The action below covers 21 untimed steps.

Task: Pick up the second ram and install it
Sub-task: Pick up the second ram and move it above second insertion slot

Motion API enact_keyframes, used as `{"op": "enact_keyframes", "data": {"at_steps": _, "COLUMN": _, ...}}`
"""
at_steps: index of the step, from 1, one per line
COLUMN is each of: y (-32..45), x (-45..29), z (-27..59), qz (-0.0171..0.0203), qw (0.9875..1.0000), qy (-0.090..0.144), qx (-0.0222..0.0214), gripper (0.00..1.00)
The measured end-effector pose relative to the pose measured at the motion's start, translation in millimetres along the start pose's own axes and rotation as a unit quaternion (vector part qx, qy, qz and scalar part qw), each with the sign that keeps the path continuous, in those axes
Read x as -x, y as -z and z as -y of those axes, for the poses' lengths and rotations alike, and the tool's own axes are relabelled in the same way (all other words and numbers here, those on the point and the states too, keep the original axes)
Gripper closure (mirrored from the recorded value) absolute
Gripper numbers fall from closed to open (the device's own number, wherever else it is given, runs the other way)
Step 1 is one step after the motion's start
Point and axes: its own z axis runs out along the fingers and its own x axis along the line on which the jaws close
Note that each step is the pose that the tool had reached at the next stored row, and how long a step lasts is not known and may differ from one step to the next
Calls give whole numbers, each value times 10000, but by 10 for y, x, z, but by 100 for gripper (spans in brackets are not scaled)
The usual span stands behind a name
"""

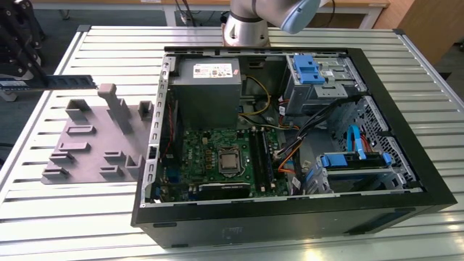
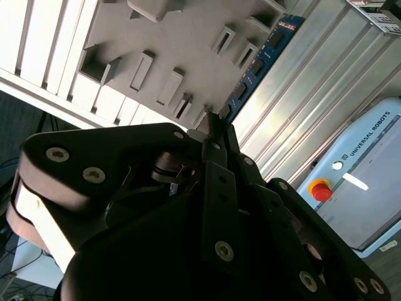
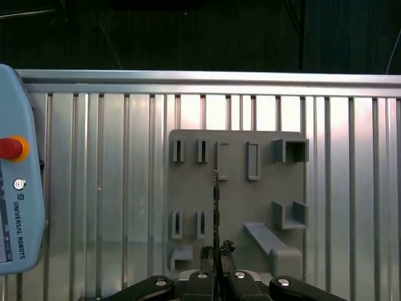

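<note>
At the exterior view's left, the pincer is clenched on the ram, which is in the air over the grey holder. To the right, an open computer case sits on the tabletop.

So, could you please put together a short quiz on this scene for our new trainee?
1. True or false: the second ram is already seated in the motherboard.
2. What does the gripper hold? A) the second ram B) a screwdriver C) nothing
3. Fill in: in the exterior view, the grey holder lies on the computer case's ____ side.
Key: 1 false; 2 A; 3 left.
</note>
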Motion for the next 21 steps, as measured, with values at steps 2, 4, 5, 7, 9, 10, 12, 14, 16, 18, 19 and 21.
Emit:
{"op": "enact_keyframes", "data": {"at_steps": 2, "y": 0, "x": 0, "z": 11, "qz": 0, "qw": 10000, "qy": 0, "qx": 0, "gripper": 86}}
{"op": "enact_keyframes", "data": {"at_steps": 4, "y": 0, "x": 0, "z": 22, "qz": 0, "qw": 10000, "qy": 0, "qx": 0, "gripper": 86}}
{"op": "enact_keyframes", "data": {"at_steps": 5, "y": 0, "x": 0, "z": 28, "qz": 0, "qw": 10000, "qy": 0, "qx": 0, "gripper": 86}}
{"op": "enact_keyframes", "data": {"at_steps": 7, "y": 0, "x": 0, "z": 39, "qz": 0, "qw": 10000, "qy": 0, "qx": 0, "gripper": 86}}
{"op": "enact_keyframes", "data": {"at_steps": 9, "y": 0, "x": 0, "z": 48, "qz": 0, "qw": 10000, "qy": 0, "qx": 0, "gripper": 86}}
{"op": "enact_keyframes", "data": {"at_steps": 10, "y": 1, "x": 0, "z": 53, "qz": 0, "qw": 10000, "qy": 0, "qx": 0, "gripper": 86}}
{"op": "enact_keyframes", "data": {"at_steps": 12, "y": 1, "x": 1, "z": 62, "qz": 0, "qw": 10000, "qy": 0, "qx": 0, "gripper": 86}}
{"op": "enact_keyframes", "data": {"at_steps": 14, "y": 1, "x": 0, "z": 72, "qz": 0, "qw": 10000, "qy": 0, "qx": 0, "gripper": 86}}
{"op": "enact_keyframes", "data": {"at_steps": 16, "y": 1, "x": 1, "z": 81, "qz": 0, "qw": 10000, "qy": 0, "qx": 0, "gripper": 86}}
{"op": "enact_keyframes", "data": {"at_steps": 18, "y": 1, "x": 1, "z": 90, "qz": 0, "qw": 10000, "qy": 0, "qx": 0, "gripper": 86}}
{"op": "enact_keyframes", "data": {"at_steps": 19, "y": 1, "x": 1, "z": 94, "qz": 0, "qw": 10000, "qy": 0, "qx": 0, "gripper": 86}}
{"op": "enact_keyframes", "data": {"at_steps": 21, "y": 2, "x": 1, "z": 103, "qz": 0, "qw": 10000, "qy": 0, "qx": 0, "gripper": 86}}
